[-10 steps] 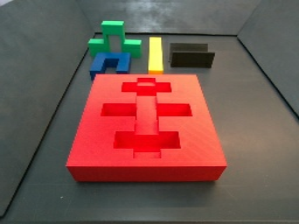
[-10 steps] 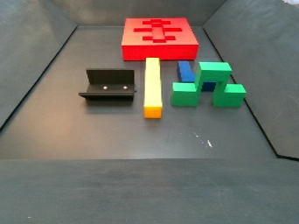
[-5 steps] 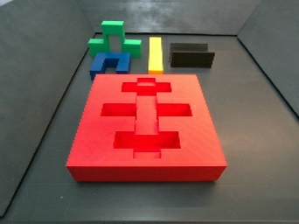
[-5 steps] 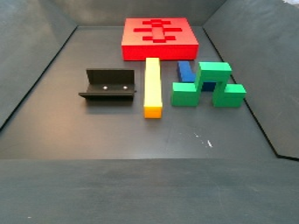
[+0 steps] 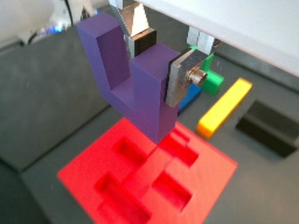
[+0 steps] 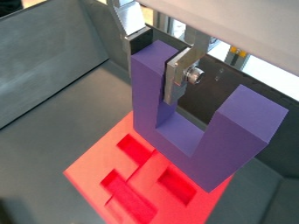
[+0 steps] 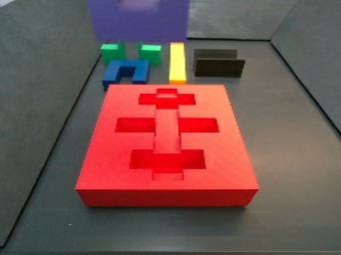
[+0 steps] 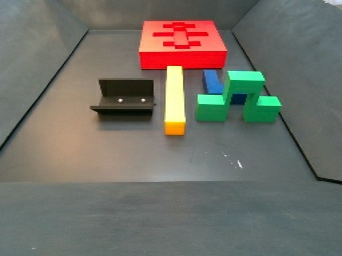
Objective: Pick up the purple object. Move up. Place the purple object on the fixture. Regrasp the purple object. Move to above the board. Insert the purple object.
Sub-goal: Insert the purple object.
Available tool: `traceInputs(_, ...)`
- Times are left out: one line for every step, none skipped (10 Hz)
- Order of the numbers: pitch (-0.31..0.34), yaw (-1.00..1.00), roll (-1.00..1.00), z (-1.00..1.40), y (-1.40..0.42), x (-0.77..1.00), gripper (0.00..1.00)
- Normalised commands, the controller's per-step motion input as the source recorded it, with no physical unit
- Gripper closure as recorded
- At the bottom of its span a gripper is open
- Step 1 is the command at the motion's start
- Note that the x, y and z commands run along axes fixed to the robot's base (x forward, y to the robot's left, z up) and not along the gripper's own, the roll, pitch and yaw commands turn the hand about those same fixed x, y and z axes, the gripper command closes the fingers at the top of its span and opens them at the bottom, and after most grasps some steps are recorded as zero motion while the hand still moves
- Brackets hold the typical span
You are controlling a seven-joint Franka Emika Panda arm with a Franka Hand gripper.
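The purple object [image 5: 131,87] hangs in the air with its two prongs up and its base down. My gripper [image 5: 162,61] is shut on one prong, silver fingers [image 5: 181,79] pressing its two sides; both wrist views show this grip [image 6: 160,59]. Below the purple object [image 6: 228,131] lies the red board [image 6: 122,166] with its recessed cut-outs [image 5: 146,166]. In a side view the purple object [image 7: 138,20] shows at the top edge, behind the board [image 7: 167,139]; the gripper itself is out of that frame. The black fixture [image 7: 218,65] stands bare beyond the board [image 8: 183,40].
A yellow bar [image 7: 177,62] lies beside the fixture [image 8: 123,98]. A blue U-shaped block [image 7: 126,72] and a green block [image 8: 241,97] stand next to the bar [image 8: 174,98]. Dark walls ring the floor.
The purple object has come into a side view at the top, now covering only the top of the green block. The pieces on the floor have not moved.
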Motion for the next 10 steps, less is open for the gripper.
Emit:
traceInputs(-0.164,0.04,-0.03,-0.60,-0.62,0.26,1.00)
traceInputs(-0.164,0.07,-0.03,-0.58,-0.59,0.26,1.00)
traceInputs(-0.133,0.14,-0.01,-0.56,-0.48,0.28,1.00)
traceInputs(-0.093,0.22,0.00,-0.53,-0.38,0.25,1.00)
traceInputs(-0.077,0.23,0.00,-0.55,-0.33,0.29,1.00)
traceInputs(-0.077,0.22,0.01,-0.59,-0.31,0.28,1.00)
traceInputs(-0.079,0.20,0.02,-0.59,-0.30,0.27,1.00)
traceInputs(-0.071,0.18,0.03,-0.57,-0.27,0.28,1.00)
traceInputs(0.000,0.09,0.09,-0.31,-0.22,0.17,1.00)
traceInputs(0.000,0.00,0.10,-0.08,-0.05,0.00,1.00)
